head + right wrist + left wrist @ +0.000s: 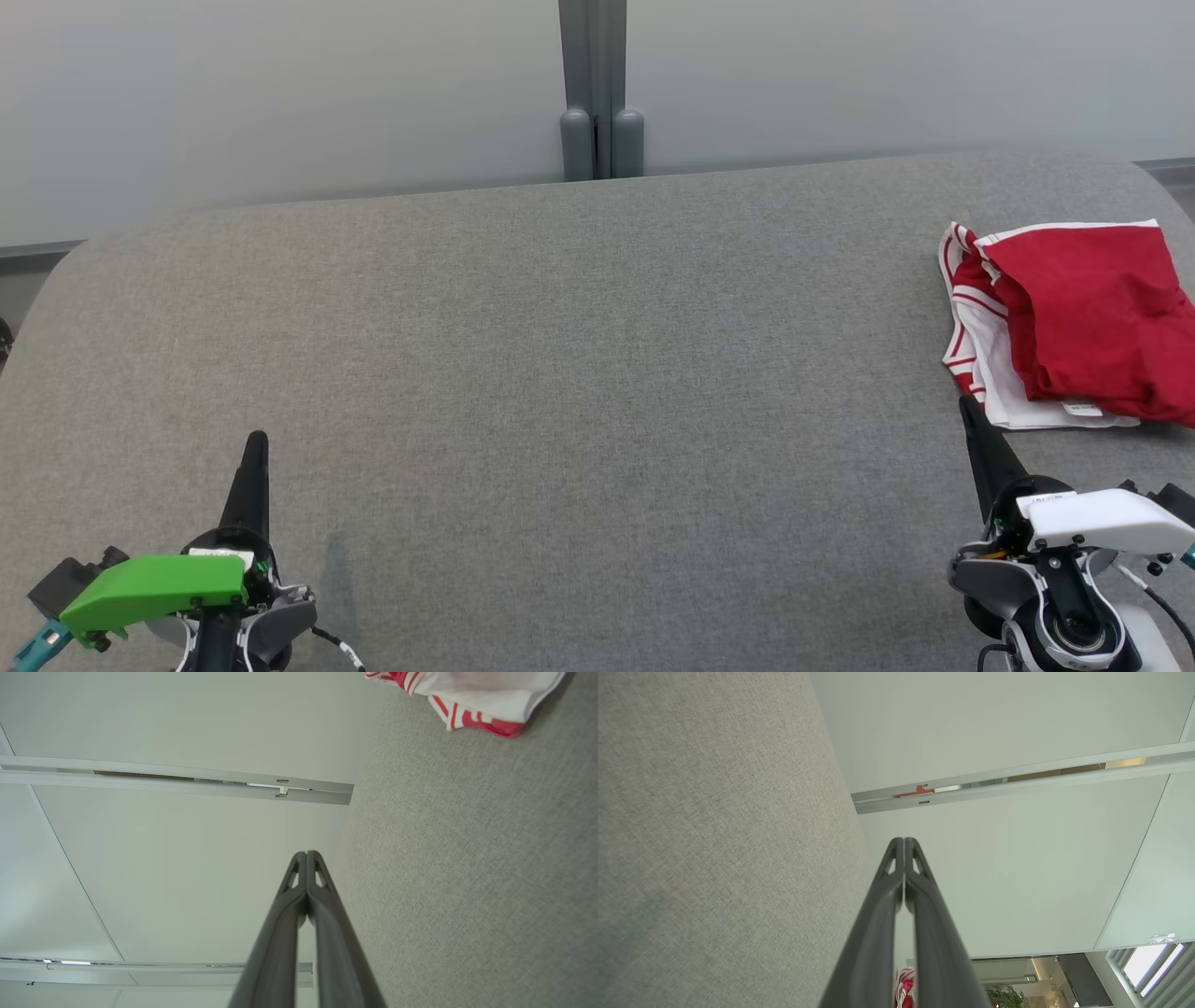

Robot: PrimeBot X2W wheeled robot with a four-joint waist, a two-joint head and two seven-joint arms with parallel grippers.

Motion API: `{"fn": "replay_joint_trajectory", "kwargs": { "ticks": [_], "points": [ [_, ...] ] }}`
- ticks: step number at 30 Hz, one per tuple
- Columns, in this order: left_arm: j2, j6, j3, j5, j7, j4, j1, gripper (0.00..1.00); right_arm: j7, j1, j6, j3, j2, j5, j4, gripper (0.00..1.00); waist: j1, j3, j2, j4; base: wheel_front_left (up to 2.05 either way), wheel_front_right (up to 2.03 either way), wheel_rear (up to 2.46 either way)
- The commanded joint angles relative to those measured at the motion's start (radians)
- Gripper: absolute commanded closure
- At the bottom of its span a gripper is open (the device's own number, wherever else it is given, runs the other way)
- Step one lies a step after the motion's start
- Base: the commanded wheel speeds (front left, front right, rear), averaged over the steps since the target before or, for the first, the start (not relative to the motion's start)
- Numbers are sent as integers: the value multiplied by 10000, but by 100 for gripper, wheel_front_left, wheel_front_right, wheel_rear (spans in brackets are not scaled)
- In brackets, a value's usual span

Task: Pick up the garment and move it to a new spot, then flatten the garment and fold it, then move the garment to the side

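Note garment (pixel 1074 322) loosely doubled at desk (pixel 560 373) far right; L tool (pixel 257 443) & R tool (pixel 967 409) clenched, empty. Could be pre-pickup or already set aside; can't tell.

This looks like an office, or a test room inside an office building, rather than a home. A wide table (pixel 560 373) covered in plain grey fabric stands against frosted glass walls (pixel 280 93) joined by a grey metal post (pixel 602 84), the kind of partition that divides office rooms. In the left wrist view, past the glass, a potted plant (pixel 1008 996) and a bright slatted window (pixel 1155 961) show a larger fitted-out interior.
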Motion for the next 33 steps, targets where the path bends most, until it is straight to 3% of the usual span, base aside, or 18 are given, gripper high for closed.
{"fn": "replay_joint_trajectory", "kwargs": {
  "ticks": [1,19,33],
  "points": [
    [29,-68,67,-227,74,11,-178,100,82,-135,7,-55,-18,212,15,100,0,-9,0,0,0,0,0],
    [-2,-149,323,-1271,423,103,-200,100,444,-127,6,-263,14,1332,123,100,0,-115,0,-4,0,0,0],
    [-32,-144,365,-1211,464,105,-197,100,493,-111,7,-314,56,1253,126,100,0,-117,0,-4,0,0,0]
  ]
}}
